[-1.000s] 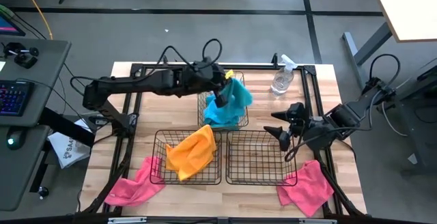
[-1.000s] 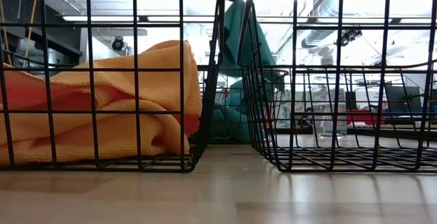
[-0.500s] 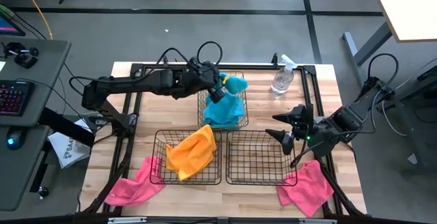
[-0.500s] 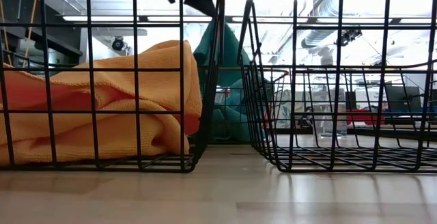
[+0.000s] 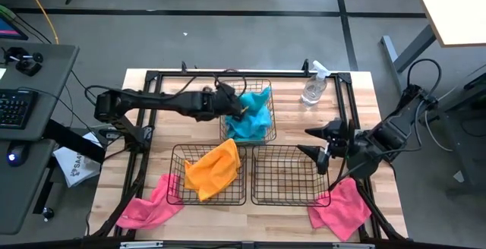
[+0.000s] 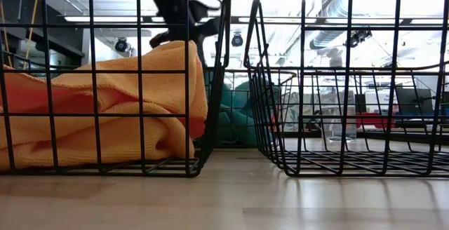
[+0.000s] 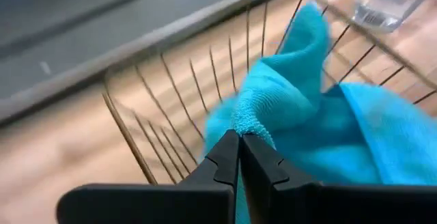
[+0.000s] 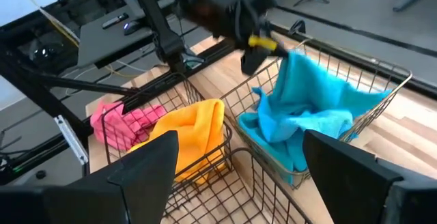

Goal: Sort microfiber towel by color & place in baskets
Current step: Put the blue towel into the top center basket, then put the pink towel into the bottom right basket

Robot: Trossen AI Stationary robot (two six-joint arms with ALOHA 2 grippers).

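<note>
1. At the table's (image 5: 144,165) front left corner a pink towel (image 5: 148,207) lies flat on the wood, just outside the left front basket (image 5: 173,174).
2. The left front basket holds an orange towel (image 5: 213,169), bunched and draped over its right side; in the low view the orange towel (image 6: 105,111) fills the wire grid.
3. The left gripper (image 5: 240,111) reaches over the left rim of the rear basket (image 5: 266,89). In the left wrist view its fingers (image 7: 225,159) are pressed together, with the edge of the blue towel (image 7: 300,108) right at their tips; whether they actually pinch the cloth cannot be told.
4. The blue towel (image 5: 252,116) sits heaped in the rear basket, one corner standing up.
5. The right front basket (image 5: 285,174) holds nothing.
6. A clear spray bottle (image 5: 314,84) stands near the rear right edge.
7. The right gripper (image 5: 323,144) hovers just right of the right front basket, fingers spread wide, holding nothing.
8. A second pink towel (image 5: 340,207) lies at the front right corner.
</note>
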